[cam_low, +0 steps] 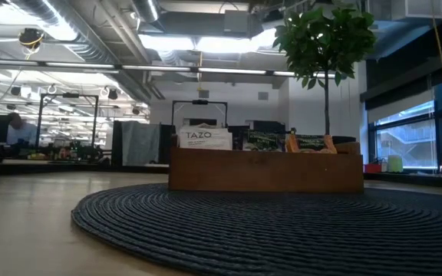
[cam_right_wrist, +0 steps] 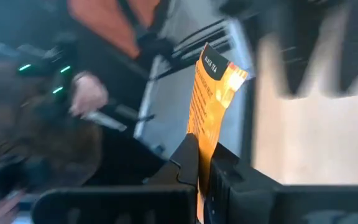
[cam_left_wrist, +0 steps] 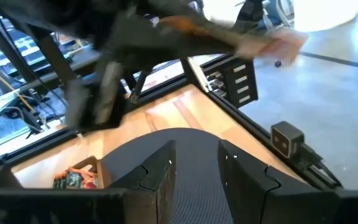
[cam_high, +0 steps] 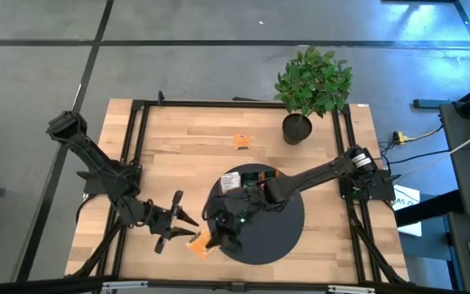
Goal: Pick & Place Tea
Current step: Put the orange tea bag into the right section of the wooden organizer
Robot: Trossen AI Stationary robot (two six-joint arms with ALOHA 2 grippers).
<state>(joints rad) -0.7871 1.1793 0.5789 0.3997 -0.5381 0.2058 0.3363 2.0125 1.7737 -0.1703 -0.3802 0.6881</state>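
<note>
Right claw (cam_right_wrist: 205,177) tight on orange tea sachet (cam_right_wrist: 211,102).

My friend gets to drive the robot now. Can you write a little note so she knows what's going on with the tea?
Right gripper: shut on an orange sachet, at the mat's front-left edge.
Left gripper: open, empty, close by the right one.
Tray: on the mat, already holds several sachets.
One more orange sachet lies on the table near the plant.
Done: some tea in the tray.
Left: put the held sachet in the tray, then fetch the loose one.
</note>
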